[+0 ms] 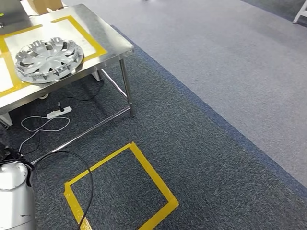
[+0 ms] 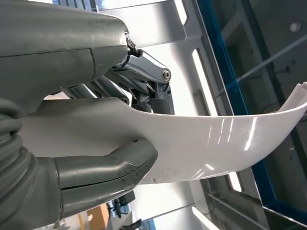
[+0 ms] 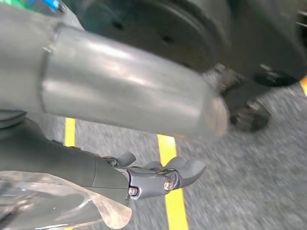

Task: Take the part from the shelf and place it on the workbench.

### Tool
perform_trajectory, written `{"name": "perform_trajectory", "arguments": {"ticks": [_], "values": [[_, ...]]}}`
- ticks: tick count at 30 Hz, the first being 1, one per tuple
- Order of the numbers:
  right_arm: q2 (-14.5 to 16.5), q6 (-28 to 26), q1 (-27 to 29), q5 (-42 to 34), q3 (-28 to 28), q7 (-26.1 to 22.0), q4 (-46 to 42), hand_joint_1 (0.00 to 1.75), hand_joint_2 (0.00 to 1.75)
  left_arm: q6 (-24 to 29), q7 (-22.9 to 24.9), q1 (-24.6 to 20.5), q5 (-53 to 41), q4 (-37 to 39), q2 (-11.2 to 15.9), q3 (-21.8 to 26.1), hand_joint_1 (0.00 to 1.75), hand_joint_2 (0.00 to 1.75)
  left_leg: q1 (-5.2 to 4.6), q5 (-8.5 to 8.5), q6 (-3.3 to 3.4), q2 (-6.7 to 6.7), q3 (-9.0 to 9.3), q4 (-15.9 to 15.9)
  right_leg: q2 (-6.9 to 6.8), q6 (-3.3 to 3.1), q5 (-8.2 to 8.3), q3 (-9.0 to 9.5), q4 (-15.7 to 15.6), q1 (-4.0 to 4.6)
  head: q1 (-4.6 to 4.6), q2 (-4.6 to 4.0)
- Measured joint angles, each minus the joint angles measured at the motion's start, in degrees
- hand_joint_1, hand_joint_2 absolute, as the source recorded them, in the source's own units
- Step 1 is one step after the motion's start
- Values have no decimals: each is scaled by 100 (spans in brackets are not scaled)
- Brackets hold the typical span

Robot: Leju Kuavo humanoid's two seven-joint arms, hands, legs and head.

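My left hand (image 2: 54, 62) grips a long, curved white part (image 2: 203, 143), with the thumb (image 2: 108, 167) on one face and the darker fingers (image 2: 152, 91) on the other. The part runs out past the hand against bright ceiling lights. The steel workbench (image 1: 105, 38), marked with yellow tape, stands at the far left in the head view, and a silver hubcap (image 1: 49, 58) lies on it. My left arm (image 1: 16, 196) shows as a silver tube at the bottom left. My right hand (image 3: 152, 179) hangs over the carpet with its fingers stretched out, holding nothing.
A yellow tape square (image 1: 152, 177) is marked on the dark carpet in front of me. A white power strip (image 1: 59, 112) and loose cables (image 1: 87, 172) lie under and beside the bench. Lighter grey carpet (image 1: 224, 52) spreads to the right.
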Motion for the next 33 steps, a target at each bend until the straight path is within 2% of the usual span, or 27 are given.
{"name": "perform_trajectory", "arguments": {"ticks": [2,3,5,6,8,9,10,11,12,13,14,15,16,17,18,20,21,22,23,24,25,26,27,28,29,31,33], "values": [[-13,0,-29,2,-1,-5,0,0,0,-1,2,2,6,10,10,-15,175,175,23,21,-61,-118,-39,1,-79,-19,-7,44,-28,10,1,0],[-20,-4,-41,2,-2,-5,-1,0,0,-1,2,2,6,13,16,-19,175,175,19,6,-92,-62,-53,24,-146,-44,0,59,-43,8,-6,0],[-29,-4,-42,8,-4,-5,-2,0,0,0,2,-23,11,19,28,-27,175,175,2,-175,-151,237,-185,316,-299,-107,3,94,-72,-8,-42,0],[-33,2,-35,12,-5,-1,-1,0,0,0,2,-36,19,25,32,-33,175,175,1,-341,-179,423,-331,636,-382,-131,-6,106,-75,-4,-61,0],[-33,30,-10,19,-5,28,-1,0,0,0,2,-43,40,44,37,-42,175,175,28,-638,-220,557,-687,1366,-553,-152,-31,120,-74,3,-74,0],[-33,45,-1,24,-5,53,0,0,0,0,2,-39,49,57,39,-43,175,175,43,-670,-232,575,-793,1573,-642,-153,-45,129,-73,4,-74,0],[-33,60,4,29,-4,80,1,0,0,0,2,-36,55,67,42,-42,175,175,54,-585,-237,590,-788,1551,-726,-149,-61,144,-73,4,-75,0],[-32,74,4,33,-4,103,1,0,0,0,2,-36,59,73,45,-42,175,175,59,-403,-233,629,-668,1303,-807,-140,-80,170,-73,3,-74,0],[-31,85,3,37,-3,118,1,0,0,0,2,-39,60,76,48,-42,175,175,54,-186,-218,737,-471,908,-879,-127,-104,203,-73,7,-75,0],[-31,93,2,37,-4,126,1,0,0,0,2,-45,62,77,50,-42,175,175,20,-42,-198,902,-278,527,-946,-106,-128,233,-73,19,-78,0],[-30,98,1,38,-4,130,1,0,0,-1,1,-54,65,79,51,-43,175,175,-11,40,-166,1048,-139,235,-1004,-79,-151,254,-71,37,-80,0],[-29,101,-1,38,-4,136,1,0,0,-1,0,-61,68,80,52,-45,175,175,-43,51,-134,1148,-76,81,-1069,-53,-171,269,-74,57,-80,0],[-29,103,-3,39,-4,141,1,0,0,-2,0,-65,72,83,55,-46,175,175,-70,17,-103,1157,-76,47,-1142,-24,-184,283,-83,73,-79,0],[-29,105,-11,41,-3,147,-1,0,0,-2,0,-66,73,85,61,-47,175,175,-66,21,-65,1082,-87,27,-1218,7,-200,306,-95,79,-78,0],[-29,108,-20,45,-3,156,-2,0,0,-2,0,-63,73,86,65,-48,175,175,-56,29,-33,1005,-85,10,-1205,40,-229,321,-95,73,-70,0],[-29,123,-33,53,-2,177,-5,0,0,0,0,-75,73,90,71,-52,175,175,-19,50,45,861,-62,-29,-917,83,-406,218,149,49,-45,0],[-29,132,-32,57,-1,193,-5,0,0,0,0,-80,73,95,69,-55,175,175,-5,55,75,796,-54,-39,-712,91,-559,61,451,38,-27,0],[-29,142,-24,62,0,209,-5,0,0,0,0,-83,73,102,69,-58,175,175,-2,53,98,720,-55,-39,-579,90,-728,-151,848,34,-13,0],[-29,151,-13,67,2,222,-5,0,0,0,-1,-78,73,112,70,-61,175,175,-5,50,110,636,-55,-38,-522,92,-855,-373,1236,35,-3,0],[-29,158,-3,72,4,234,-5,0,0,-1,-1,-72,73,124,69,-62,175,175,-10,48,114,544,-53,-37,-501,91,-888,-545,1491,37,-3,0],[-29,164,5,79,6,241,-5,0,0,-2,-1,-67,73,136,69,-63,175,175,-15,47,115,449,-49,-35,-490,85,-806,-629,1546,38,-1,0],[-29,169,7,83,7,245,-5,0,0,-2,-1,-65,73,146,70,-64,175,175,-17,45,113,354,-42,-33,-471,72,-610,-598,1362,37,-2,0],[-29,169,6,87,8,249,-5,0,0,-2,-1,-66,73,152,70,-65,175,175,-16,41,106,265,-35,-29,-408,54,-353,-477,1000,35,-1,0],[-30,169,5,91,8,250,-4,0,0,-2,-1,-67,73,157,70,-67,175,175,-12,34,92,188,-33,-23,-266,32,-150,-323,615,24,-3,0],[-31,168,7,92,8,251,-2,0,0,-2,-1,-74,73,163,70,-72,175,175,-10,27,72,117,-43,-2,-123,18,-21,-178,272,8,-7,0],[-32,166,-5,104,11,256,1,0,0,-2,-1,-86,72,174,72,-83,175,175,14,32,4,1,-81,15,63,0,11,-31,-8,1,-6,0],[-22,153,-28,111,18,275,-1,0,0,-13,27,-86,61,187,86,-105,175,175,41,40,-71,-79,-102,10,-12,-27,14,12,-47,9,0,0]]}}
